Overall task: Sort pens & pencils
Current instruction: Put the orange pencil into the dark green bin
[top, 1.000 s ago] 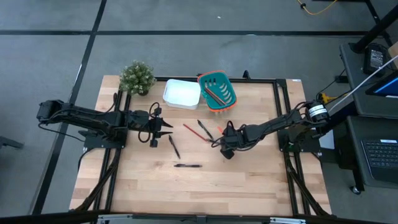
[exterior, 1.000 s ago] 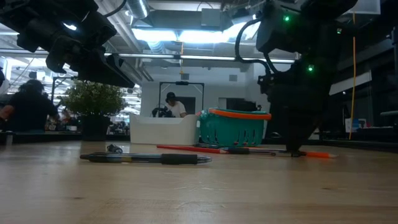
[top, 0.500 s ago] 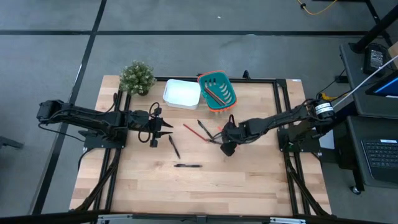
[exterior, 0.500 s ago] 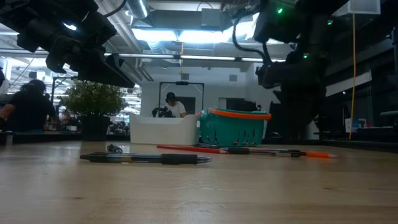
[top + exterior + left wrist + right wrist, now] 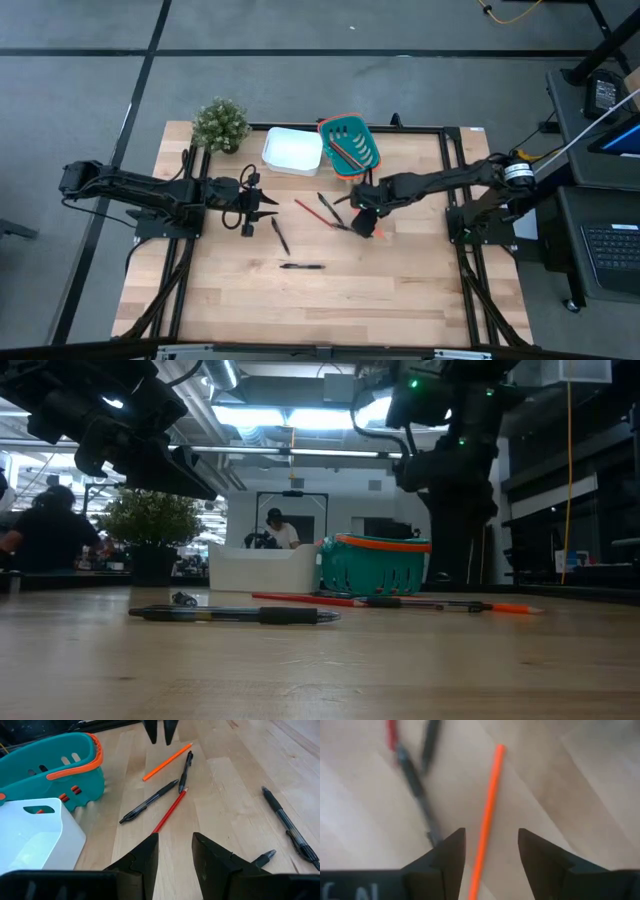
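- Pale wood counter [image 5: 400,290] on grey floor; a workshop room shows behind it in the low view, with a seated person [image 5: 278,530] far back and another person [image 5: 45,535] at the side.
- At the counter's back edge: a small potted plant [image 5: 220,124], a white tub [image 5: 292,150] and a teal basket [image 5: 349,146] with an orange rim. The tub and basket stand side by side. Sticks lie in the basket; what kind I cannot tell.
- Left pincer [image 5: 268,207] hovers over the counter's left-middle, fingers [image 5: 142,865] apart, holding nothing.
- Right pincer [image 5: 485,865] hangs above the middle of the counter, just in front of the basket, fingers spread, nothing between them. An orange pencil [image 5: 487,815] lies on the wood directly below the gap, apart from the fingers.
- That same orange pencil [image 5: 167,762] lies flat near a loose cluster: a red pencil [image 5: 171,810] and two black pens [image 5: 150,801] [image 5: 186,764], crossing or touching near their tips.
- Another black pen [image 5: 280,236] lies alone, just in front of the left pincer.
- One more black pen [image 5: 301,266] lies alone nearer the counter's front edge, well apart from the cluster; it shows closest in the low view [image 5: 235,614].
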{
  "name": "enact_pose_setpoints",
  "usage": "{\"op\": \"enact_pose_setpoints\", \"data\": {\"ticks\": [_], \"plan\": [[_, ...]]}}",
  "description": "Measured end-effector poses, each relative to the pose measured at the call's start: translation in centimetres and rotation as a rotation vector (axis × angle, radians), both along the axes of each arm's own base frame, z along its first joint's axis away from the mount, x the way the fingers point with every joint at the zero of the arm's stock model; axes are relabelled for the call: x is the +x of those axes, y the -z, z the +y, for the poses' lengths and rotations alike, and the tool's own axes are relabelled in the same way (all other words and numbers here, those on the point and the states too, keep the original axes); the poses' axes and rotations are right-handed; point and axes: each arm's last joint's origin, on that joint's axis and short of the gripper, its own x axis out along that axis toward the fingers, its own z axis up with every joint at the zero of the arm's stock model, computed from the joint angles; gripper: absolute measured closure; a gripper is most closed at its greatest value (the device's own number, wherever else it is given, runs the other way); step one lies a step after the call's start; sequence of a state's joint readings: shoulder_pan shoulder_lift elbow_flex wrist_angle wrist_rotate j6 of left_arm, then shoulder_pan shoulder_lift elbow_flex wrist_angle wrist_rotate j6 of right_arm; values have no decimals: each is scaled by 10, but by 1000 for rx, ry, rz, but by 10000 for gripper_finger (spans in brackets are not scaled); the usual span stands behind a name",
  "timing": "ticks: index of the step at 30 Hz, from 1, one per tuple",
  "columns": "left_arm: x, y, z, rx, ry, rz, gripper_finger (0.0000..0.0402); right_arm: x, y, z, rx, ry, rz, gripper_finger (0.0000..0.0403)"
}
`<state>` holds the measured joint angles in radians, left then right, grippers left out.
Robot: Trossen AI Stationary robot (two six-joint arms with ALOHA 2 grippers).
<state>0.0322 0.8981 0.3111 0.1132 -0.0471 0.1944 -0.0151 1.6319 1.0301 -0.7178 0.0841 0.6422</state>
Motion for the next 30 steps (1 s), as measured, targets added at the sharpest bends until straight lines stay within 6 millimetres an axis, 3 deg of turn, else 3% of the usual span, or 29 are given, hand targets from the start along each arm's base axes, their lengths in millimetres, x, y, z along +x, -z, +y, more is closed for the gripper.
{"op": "enact_pose_setpoints", "data": {"ticks": [9, 19, 30], "plan": [[0, 0, 0, 0, 0, 0, 289, 16, 7, -1, 24, -71, 92, 240], [0, 0, 0, 0, 0, 5, 289, 17, 9, 0, 59, -56, 95, 240], [0, 1, 0, -1, 0, 9, 289, 23, 32, -1, 58, -81, 156, 240]]}}
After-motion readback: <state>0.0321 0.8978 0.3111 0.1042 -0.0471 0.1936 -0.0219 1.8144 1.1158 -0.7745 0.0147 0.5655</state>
